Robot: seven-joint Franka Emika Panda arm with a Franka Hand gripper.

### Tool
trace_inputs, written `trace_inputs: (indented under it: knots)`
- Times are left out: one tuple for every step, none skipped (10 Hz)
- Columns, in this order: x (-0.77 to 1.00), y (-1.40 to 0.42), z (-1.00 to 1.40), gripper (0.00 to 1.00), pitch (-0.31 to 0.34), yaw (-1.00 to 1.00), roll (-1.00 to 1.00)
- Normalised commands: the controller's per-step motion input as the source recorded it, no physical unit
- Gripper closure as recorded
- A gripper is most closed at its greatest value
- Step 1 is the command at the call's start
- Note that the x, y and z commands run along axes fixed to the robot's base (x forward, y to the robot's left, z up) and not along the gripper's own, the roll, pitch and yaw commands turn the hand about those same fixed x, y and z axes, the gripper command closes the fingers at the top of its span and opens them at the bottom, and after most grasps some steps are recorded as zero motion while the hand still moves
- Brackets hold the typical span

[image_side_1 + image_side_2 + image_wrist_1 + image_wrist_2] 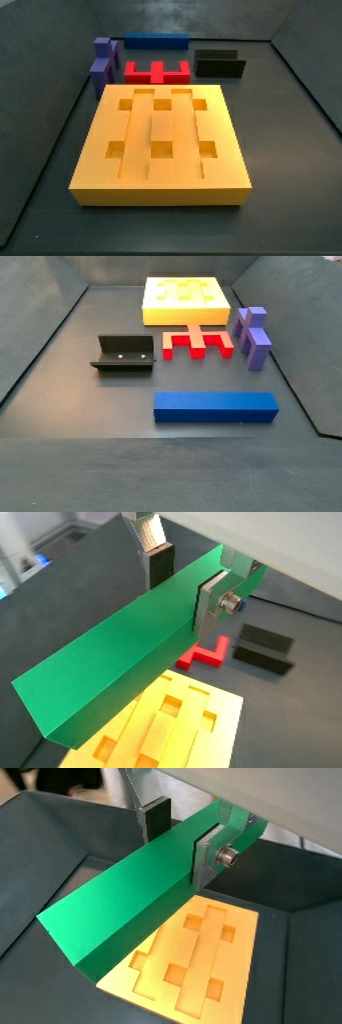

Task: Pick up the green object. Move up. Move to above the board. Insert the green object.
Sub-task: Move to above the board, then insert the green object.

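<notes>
My gripper (187,590) is shut on the green object (134,652), a long plain green bar, and holds it in the air. One silver finger (214,604) presses its near face. The other finger's dark pad (160,567) stands at its far side. Both wrist views show this grip (183,843) on the bar (134,903). The yellow-orange board (167,727) lies on the floor below the bar in both wrist views (194,963). It shows in both side views (160,172) (183,318). Neither side view shows the gripper or the green bar.
A red notched block (156,72) (198,343) (201,655) lies beside the board. The dark fixture (221,65) (123,353) (263,647) stands next to it. A blue bar (214,406) (156,42) and a purple piece (254,331) (100,62) lie nearby. Dark walls ring the floor.
</notes>
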Motion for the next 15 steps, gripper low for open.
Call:
trace_inputs:
  knots:
    - [0.07, -0.05, 0.03, 1.0, 0.207, 1.0, 0.03]
    - [0.07, -0.04, 0.03, 1.0, 0.249, 1.0, 0.04]
    - [0.07, -0.04, 0.03, 1.0, 0.246, 0.76, 0.05]
    - [0.07, -0.03, 0.03, 1.0, 0.21, 0.52, 0.05]
    - [0.07, -0.03, 0.03, 1.0, 0.183, 0.38, 0.05]
    - [-0.09, 0.0, -0.39, 1.0, -0.069, 0.0, -0.16]
    - [-0.11, 0.0, -0.63, 1.0, -0.123, 0.0, -0.22]
    - [-0.11, 0.0, -0.64, 1.0, -0.114, 0.02, -0.24]
    - [-0.09, 0.0, -0.64, 1.0, -0.104, 0.06, -0.24]
    - [-0.11, 0.0, -0.62, 1.0, -0.091, 0.06, -0.25]
    - [-0.11, 0.0, -0.64, 1.0, -0.089, 0.06, -0.24]
    - [-0.15, 0.06, -0.76, 1.0, -0.087, 0.06, -0.19]
    - [-0.17, 0.0, -0.85, 1.0, -0.19, 0.03, -0.04]
    - [-0.16, -0.07, -0.87, 1.0, -0.213, 0.0, 0.04]
    - [-0.19, -0.05, -0.91, 1.0, -0.189, 0.06, 0.07]
